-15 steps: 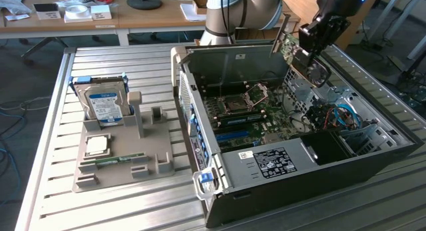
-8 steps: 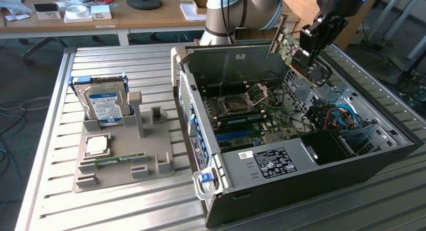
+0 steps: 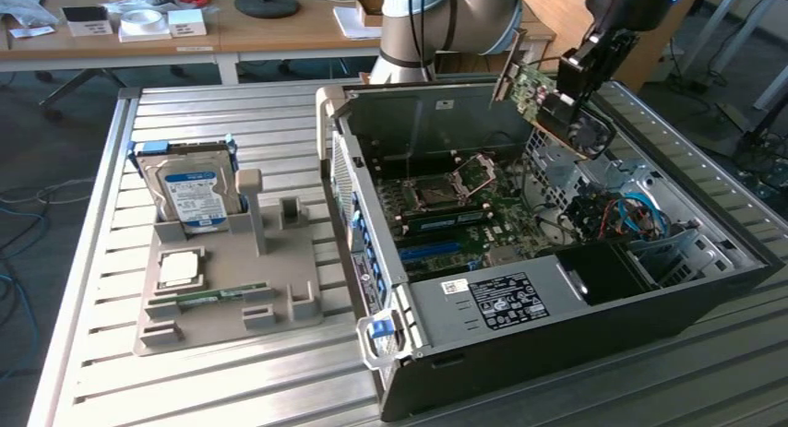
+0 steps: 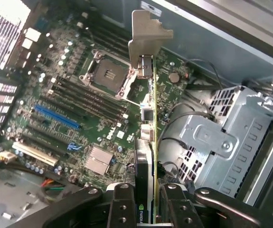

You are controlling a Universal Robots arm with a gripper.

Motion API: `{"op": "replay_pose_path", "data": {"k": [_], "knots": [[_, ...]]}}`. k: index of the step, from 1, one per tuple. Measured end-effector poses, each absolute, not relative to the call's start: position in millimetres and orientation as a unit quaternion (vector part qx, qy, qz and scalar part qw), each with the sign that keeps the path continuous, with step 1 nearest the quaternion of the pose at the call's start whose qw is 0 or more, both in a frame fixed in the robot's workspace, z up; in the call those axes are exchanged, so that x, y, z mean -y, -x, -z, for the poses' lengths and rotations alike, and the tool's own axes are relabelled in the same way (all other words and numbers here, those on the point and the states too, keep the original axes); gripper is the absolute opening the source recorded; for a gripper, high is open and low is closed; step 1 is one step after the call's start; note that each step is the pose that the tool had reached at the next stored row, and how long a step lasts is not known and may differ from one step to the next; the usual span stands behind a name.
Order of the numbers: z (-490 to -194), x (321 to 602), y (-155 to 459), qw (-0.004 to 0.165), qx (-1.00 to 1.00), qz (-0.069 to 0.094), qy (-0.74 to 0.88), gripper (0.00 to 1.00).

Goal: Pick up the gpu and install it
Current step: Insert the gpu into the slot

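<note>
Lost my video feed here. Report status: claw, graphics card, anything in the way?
Claw shut on graphics card. Card held above motherboard in open computer case, not seated. Nothing seen between card and board.

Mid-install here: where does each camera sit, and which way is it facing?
Exterior view: off the arm, raised, looking down across the table at the open computer case; the arm and tool show.
Wrist view: on the wrist, looking past the tool's fingers, down the held graphics card onto the motherboard.
Shared: tool, graphics card, motherboard.
</note>
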State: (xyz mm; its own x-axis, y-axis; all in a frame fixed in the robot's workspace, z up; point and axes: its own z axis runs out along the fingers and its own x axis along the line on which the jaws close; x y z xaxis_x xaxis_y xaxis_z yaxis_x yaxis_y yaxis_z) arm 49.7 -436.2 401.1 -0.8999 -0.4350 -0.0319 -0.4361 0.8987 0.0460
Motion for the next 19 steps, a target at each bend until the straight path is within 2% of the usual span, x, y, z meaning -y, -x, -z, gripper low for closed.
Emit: {"op": "replay_pose_path", "data": {"k": [19], "knots": [[-400.6,436.2,-49.7,0.007,-0.942,-0.027,0.334,0.27]]}}
